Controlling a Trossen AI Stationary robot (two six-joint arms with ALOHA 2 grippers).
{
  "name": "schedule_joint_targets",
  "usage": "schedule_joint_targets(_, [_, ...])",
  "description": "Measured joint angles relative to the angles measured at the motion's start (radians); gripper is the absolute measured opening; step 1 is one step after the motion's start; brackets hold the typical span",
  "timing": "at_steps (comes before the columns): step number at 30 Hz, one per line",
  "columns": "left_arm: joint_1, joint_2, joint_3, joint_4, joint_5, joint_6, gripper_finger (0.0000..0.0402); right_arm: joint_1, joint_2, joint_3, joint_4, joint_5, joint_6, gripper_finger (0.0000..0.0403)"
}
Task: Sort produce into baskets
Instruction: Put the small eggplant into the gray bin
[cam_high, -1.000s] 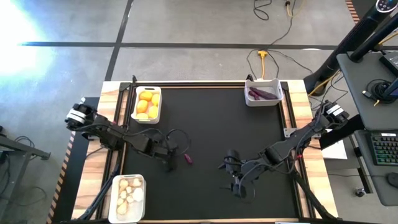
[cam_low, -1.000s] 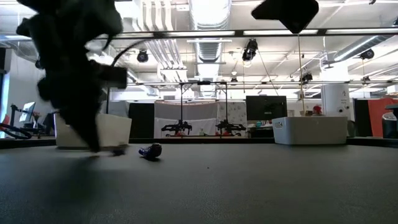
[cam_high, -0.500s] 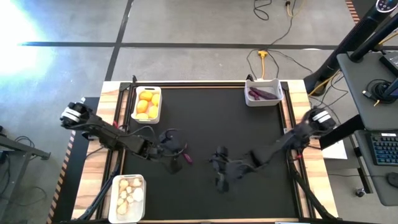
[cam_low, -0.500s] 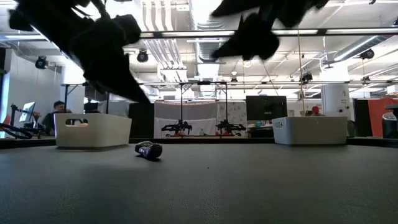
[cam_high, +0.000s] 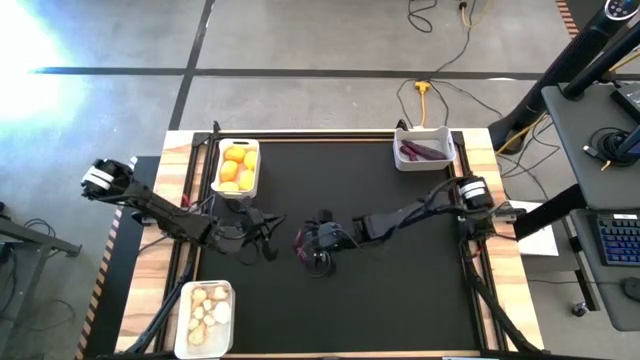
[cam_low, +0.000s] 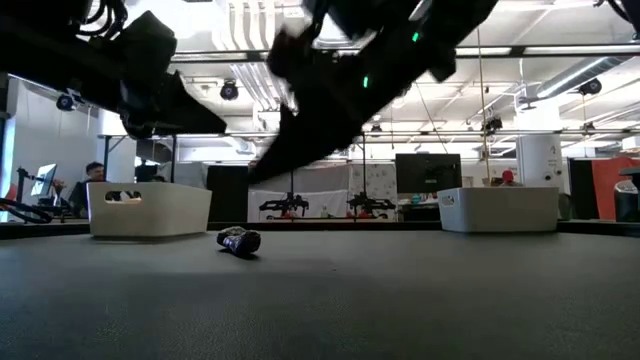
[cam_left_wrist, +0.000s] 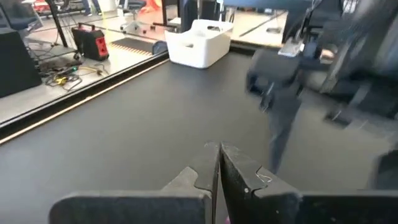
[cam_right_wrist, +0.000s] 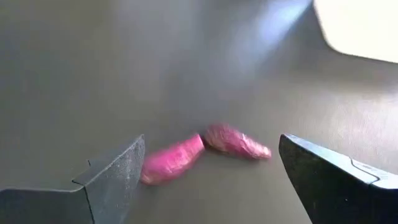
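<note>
Two slim dark purple pieces lie on the black mat left of centre; they also show in the low view (cam_low: 240, 241) and the right wrist view (cam_right_wrist: 205, 149). My right gripper (cam_high: 313, 243) is open just right of them and above the mat, and its fingers (cam_right_wrist: 211, 144) stand on either side of the pieces without touching them. My left gripper (cam_high: 264, 243) is shut and empty, a little left of the pieces, its fingers (cam_left_wrist: 217, 155) closed together. Three white bins hold lemons (cam_high: 238, 167), purple pieces (cam_high: 424, 150) and beige pieces (cam_high: 205, 317).
The lemon bin stands at the mat's far left, the purple bin at the far right, the beige bin at the near left corner. The two grippers are close together over the mat's left half. Wooden table edges (cam_high: 178, 200) border the mat.
My right gripper has swung from the mat's near middle toward the left and far side, arriving over the purple pieces. My left gripper has risen off the mat and drawn back a little toward the left edge. The purple pieces have stayed on the mat.
</note>
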Motion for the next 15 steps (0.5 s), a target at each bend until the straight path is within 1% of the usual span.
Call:
schedule_joint_targets(4, [0.003,-0.012,-0.024,0.013,-0.010,-0.019,0.0000,-0.031,0.099,0.089,-0.037,0.000,-0.090,0.0364])
schedule_joint_targets(6, [0.004,-0.011,-0.024,0.014,-0.010,-0.016,0.0000,-0.047,0.143,0.149,-0.104,0.002,-0.144,0.0364])
schedule_joint_targets(8, [0.010,0.000,-0.021,0.021,-0.008,-0.010,0.0000,-0.067,0.187,0.213,-0.165,-0.001,-0.163,0.0364])
schedule_joint_targets(11, [0.010,0.014,-0.021,0.011,-0.008,-0.007,0.0000,-0.095,0.245,0.317,-0.264,-0.035,-0.150,0.0364])
schedule_joint_targets(12, [0.013,0.026,-0.012,0.016,-0.009,-0.007,0.0000,-0.103,0.255,0.340,-0.295,-0.066,-0.131,0.0364])
schedule_joint_targets(15, [0.015,0.043,-0.009,0.020,-0.026,0.006,0.0000,-0.124,0.292,0.389,-0.315,-0.141,-0.088,0.0363])
